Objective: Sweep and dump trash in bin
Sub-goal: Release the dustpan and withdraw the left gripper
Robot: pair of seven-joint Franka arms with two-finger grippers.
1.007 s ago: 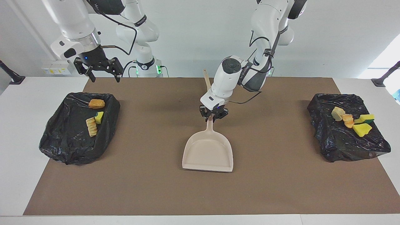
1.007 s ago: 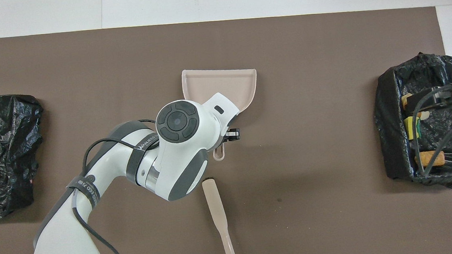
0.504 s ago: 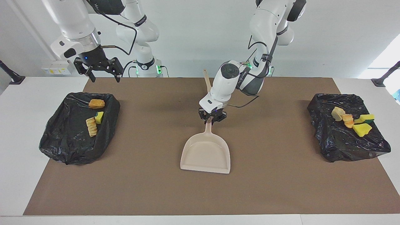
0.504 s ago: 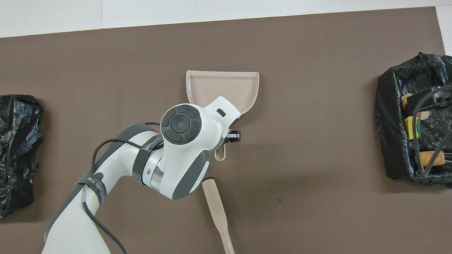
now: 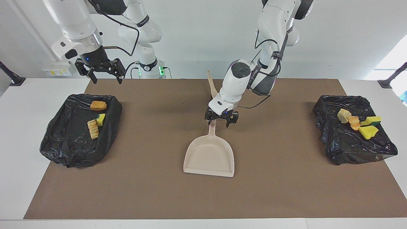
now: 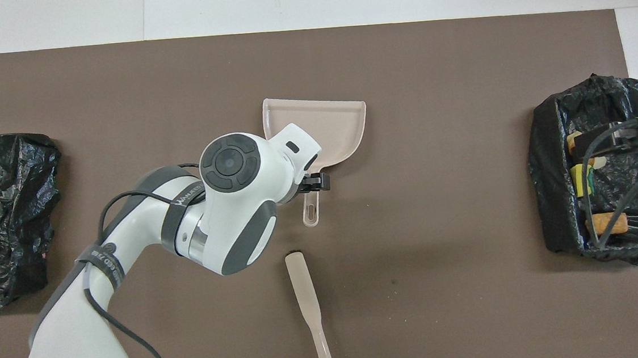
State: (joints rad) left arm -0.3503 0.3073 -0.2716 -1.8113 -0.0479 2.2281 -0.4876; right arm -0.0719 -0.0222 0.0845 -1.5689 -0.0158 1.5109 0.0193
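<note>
The mat (image 5: 203,197) has no trash left on it that I can see, so the sweeping and dumping look done. All seven bits of trash (image 5: 359,122) sit in the two black bins: four in the bin (image 5: 353,140) at the left arm's end, and three in the bin (image 5: 79,133) at the right arm's end. The three are an orange-brown bread piece (image 5: 98,105), a yellow sponge (image 5: 101,119) and a pale ridged lump (image 5: 93,128). The left gripper (image 5: 221,119) is low over the handle of the dustpan (image 5: 210,156), and its fingers are spread open with the handle between them, not pinched. One fingertip (image 5: 227,123) hangs just beside the handle, and I cannot tell if it touches. The pan lies flat on the mat with its wide mouth pointing away from the fingers, and nothing is in it. The flat brush stick (image 6: 309,310) lies on the mat on the robots' side of the left fingers, near the tip of the pan's handle but not touching it. The right gripper (image 5: 100,70) waits up in the air, over the edge of its bin that is closest to the middle of the mat, with fingers open and nothing in them; the trash in that bin is well below its fingertips. I think what is left is small: the left arm lifts away from the pan and rests.
</note>
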